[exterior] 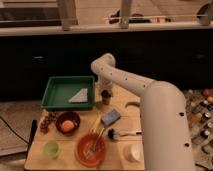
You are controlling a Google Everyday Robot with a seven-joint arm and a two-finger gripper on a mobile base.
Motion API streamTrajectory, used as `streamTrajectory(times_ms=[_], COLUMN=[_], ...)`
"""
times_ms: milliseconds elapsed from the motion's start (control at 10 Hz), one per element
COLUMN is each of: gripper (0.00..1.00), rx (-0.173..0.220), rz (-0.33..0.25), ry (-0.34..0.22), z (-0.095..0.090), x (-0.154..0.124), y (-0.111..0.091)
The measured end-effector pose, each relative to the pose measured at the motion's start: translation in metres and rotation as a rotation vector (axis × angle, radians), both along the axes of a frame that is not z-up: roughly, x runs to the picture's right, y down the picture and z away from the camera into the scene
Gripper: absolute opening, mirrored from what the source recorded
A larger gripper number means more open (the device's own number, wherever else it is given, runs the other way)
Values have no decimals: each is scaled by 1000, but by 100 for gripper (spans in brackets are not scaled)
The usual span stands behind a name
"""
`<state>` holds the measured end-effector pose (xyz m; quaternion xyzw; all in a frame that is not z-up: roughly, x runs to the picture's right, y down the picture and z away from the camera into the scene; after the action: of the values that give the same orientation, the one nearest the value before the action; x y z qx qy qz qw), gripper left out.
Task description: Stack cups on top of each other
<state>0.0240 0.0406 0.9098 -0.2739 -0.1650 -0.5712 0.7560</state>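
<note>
The small grey metal tumbler (105,98) stands on the wooden table just right of the green tray (55,85). My gripper (105,90) hangs at the end of the white arm, directly above the tumbler and at its rim; whether it touches the tumbler cannot be told. The pale green translucent cup (50,149) stands upright near the table's front left corner, far from the gripper.
The tray holds a white napkin (79,95). A dark brown bowl (68,122) holds an orange fruit, and an orange bowl (91,149) holds utensils. A blue sponge (110,117), a brush (122,133), a white cup (131,152) and a green pepper (132,104) lie around.
</note>
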Motion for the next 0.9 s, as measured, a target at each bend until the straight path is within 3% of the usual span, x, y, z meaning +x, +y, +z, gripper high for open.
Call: streamTrajectory(times_ms=[200, 300, 600, 900], gripper=[6, 1, 0, 0], rx=[-3, -3, 19, 59], rz=[3, 3, 1, -6], ry=[1, 2, -12, -53], z=[0, -1, -16, -44], x=[3, 4, 3, -7], y=[1, 1, -9, -25])
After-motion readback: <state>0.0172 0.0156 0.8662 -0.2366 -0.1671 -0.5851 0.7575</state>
